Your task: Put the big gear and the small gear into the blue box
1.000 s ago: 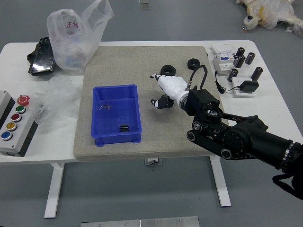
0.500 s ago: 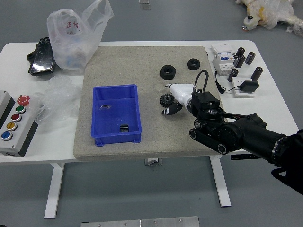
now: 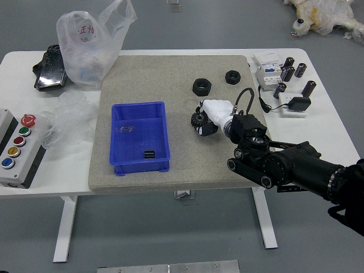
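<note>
Gear (image 3: 198, 119) partly hidden by the right hand (image 3: 217, 112); grip unclear.

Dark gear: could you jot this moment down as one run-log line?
right hand at dark gear | grip unclear | gear outside blue box | small dark block inside box | left arm out of view

Red Chinese characters (image 3: 87, 30), too blurred to read surely, mark the plastic bag (image 3: 91, 48).
</note>
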